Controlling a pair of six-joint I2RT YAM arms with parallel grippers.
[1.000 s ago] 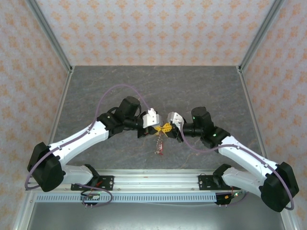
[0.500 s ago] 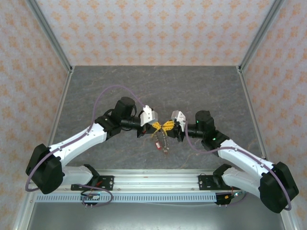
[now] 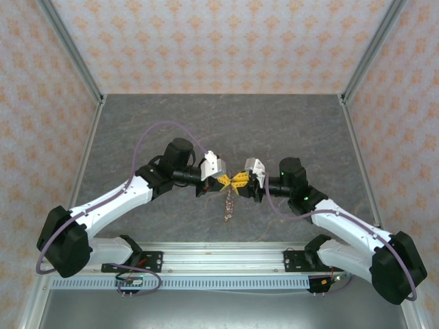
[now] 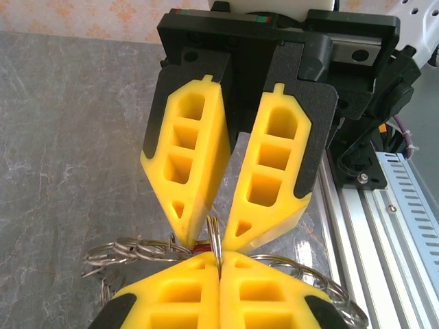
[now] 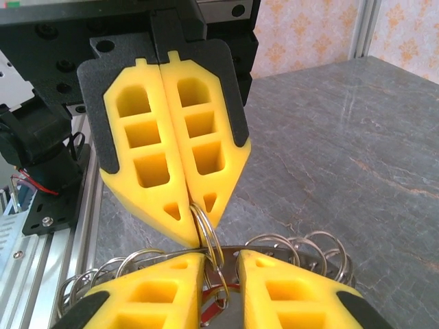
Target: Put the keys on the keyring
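arms [image 3: 116, 199]: white, black joints | cables [image 3: 164, 123]: purple | jaws: yellow, black-backed

No text, label, brand, number or sign can be read in any view. The small circuit boards [image 3: 132, 281] on the front rail [image 3: 219, 259], seen from the top camera, may carry markings, but these are too small to read.
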